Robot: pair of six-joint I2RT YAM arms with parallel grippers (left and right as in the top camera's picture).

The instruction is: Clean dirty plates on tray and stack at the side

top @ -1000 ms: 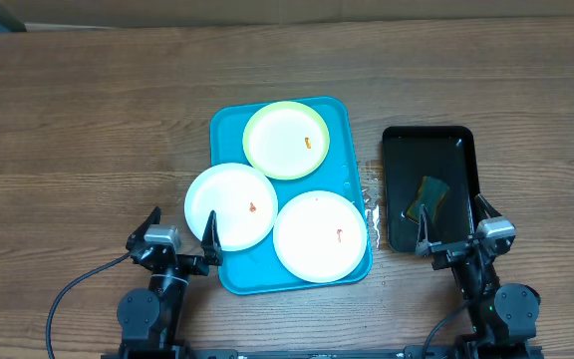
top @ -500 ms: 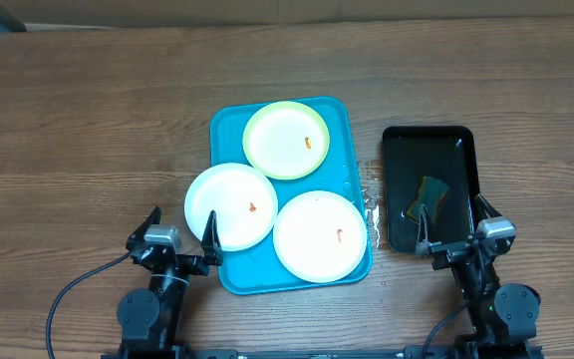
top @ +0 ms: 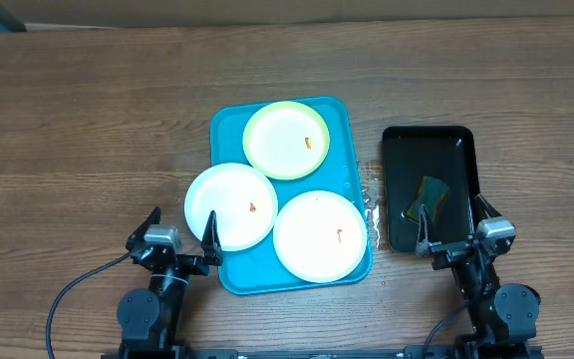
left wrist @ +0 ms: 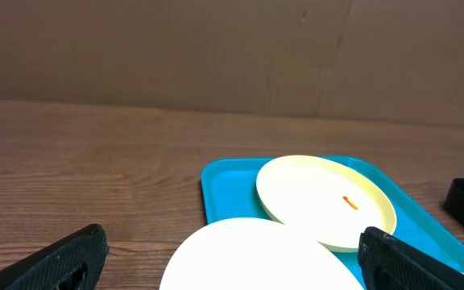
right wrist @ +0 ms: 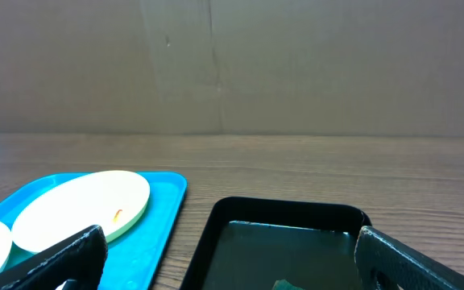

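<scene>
Plates (top: 319,235) on turquoise tray (top: 229,130), left pincer (top: 181,220) spread, right pincer (top: 451,213) spread, perhaps sponge (top: 430,192) in black tray (top: 427,131)

Wood-grain bench (top: 88,120) here, brown and matt, streaky grain right across. The turquoise tray (top: 229,135) looks like smooth plastic with a slight sheen. The plates (top: 229,206) are smooth, pale, nearly matt. The black tray (top: 463,150) is glossy and catches light. Behind it all, a dull cardboard-like wall (left wrist: 176,48).

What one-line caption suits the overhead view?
Three smeared plates on the turquoise tray; left hand and right hand open.
</scene>
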